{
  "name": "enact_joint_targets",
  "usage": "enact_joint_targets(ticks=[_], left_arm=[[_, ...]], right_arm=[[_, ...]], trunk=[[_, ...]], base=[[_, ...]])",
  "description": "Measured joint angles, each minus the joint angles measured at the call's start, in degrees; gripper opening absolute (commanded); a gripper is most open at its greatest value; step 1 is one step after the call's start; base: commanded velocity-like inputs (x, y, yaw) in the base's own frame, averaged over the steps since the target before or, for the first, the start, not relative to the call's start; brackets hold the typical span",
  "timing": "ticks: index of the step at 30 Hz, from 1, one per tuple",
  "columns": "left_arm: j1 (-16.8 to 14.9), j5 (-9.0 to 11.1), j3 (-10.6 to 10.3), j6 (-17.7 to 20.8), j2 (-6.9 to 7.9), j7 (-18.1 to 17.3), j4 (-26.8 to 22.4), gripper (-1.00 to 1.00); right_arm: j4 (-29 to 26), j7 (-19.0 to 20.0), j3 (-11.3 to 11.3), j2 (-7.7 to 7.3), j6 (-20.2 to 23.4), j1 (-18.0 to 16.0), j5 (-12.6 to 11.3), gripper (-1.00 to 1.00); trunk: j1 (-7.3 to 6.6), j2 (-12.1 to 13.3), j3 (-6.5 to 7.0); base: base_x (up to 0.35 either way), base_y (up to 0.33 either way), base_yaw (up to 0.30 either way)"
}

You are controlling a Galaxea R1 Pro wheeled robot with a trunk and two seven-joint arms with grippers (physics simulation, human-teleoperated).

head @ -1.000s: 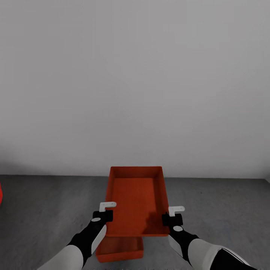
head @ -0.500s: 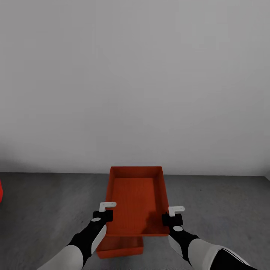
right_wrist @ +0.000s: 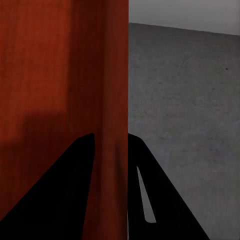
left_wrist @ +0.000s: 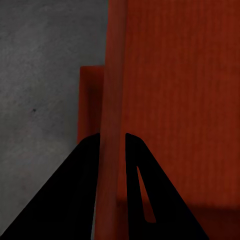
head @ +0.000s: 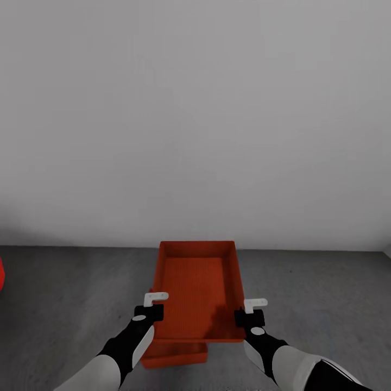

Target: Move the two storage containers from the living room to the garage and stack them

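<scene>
I hold one orange-red storage container (head: 196,288) level in front of me, above the dark grey concrete floor (head: 65,309). My left gripper (head: 153,307) is shut on its left wall, my right gripper (head: 247,311) on its right wall. In the left wrist view the black fingers (left_wrist: 85,165) pinch the thin wall (left_wrist: 112,90); the right wrist view shows the same grip (right_wrist: 111,136) on the other wall (right_wrist: 114,75). The other storage container (head: 176,353) rests on the floor directly beneath, mostly hidden; its corner (left_wrist: 90,100) peeks out beside the held wall.
A plain pale grey wall (head: 195,108) stands close ahead, meeting the floor just behind the held container. A sliver of something red (head: 1,271) shows at the left edge. Bare concrete spreads on both sides.
The whole view has crept back a little. Less of the floor container shows below the held one's near edge. Both grips are unchanged.
</scene>
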Motion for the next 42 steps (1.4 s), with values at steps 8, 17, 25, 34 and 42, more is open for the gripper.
enact_joint_targets(ticks=[8, 17, 25, 34, 42], left_arm=[[0.0, 0.0, 0.0, 0.0, 0.0, 0.0, 0.0, -1.0], [0.0, 0.0, -0.01, 0.0, 0.0, 0.0, -0.01, -1.0], [0.0, 0.01, -0.01, 0.0, 0.0, 0.0, 0.0, -1.0], [0.0, 0.01, 0.0, 0.0, 0.0, 0.0, 0.01, -1.0], [0.0, 0.02, -0.01, 0.0, 0.0, 0.0, 0.01, -1.0]], right_arm=[[0.0, 0.0, -0.01, -0.01, 0.0, 0.0, 0.02, -1.0], [0.0, 0.0, -0.02, 0.0, -0.02, 0.01, 0.01, -1.0], [-0.01, 0.0, -0.03, 0.0, 0.01, 0.0, 0.03, -1.0], [0.0, 0.0, 0.0, 0.0, 0.02, -0.01, 0.01, -1.0], [-0.01, 0.0, -0.02, 0.0, 0.02, 0.0, 0.03, -1.0]], trunk=[[0.0, 0.0, -0.73], [0.0, 0.0, -1.54], [0.0, 0.0, -2.27], [0.0, -0.01, -3.08], [0.0, -0.01, -3.81]], base=[[0.0, 0.0, 0.0], [0.0, 0.0, 0.0], [0.0, 0.0, 0.0], [0.0, 0.0, 0.0], [0.0, 0.0, 0.0]])
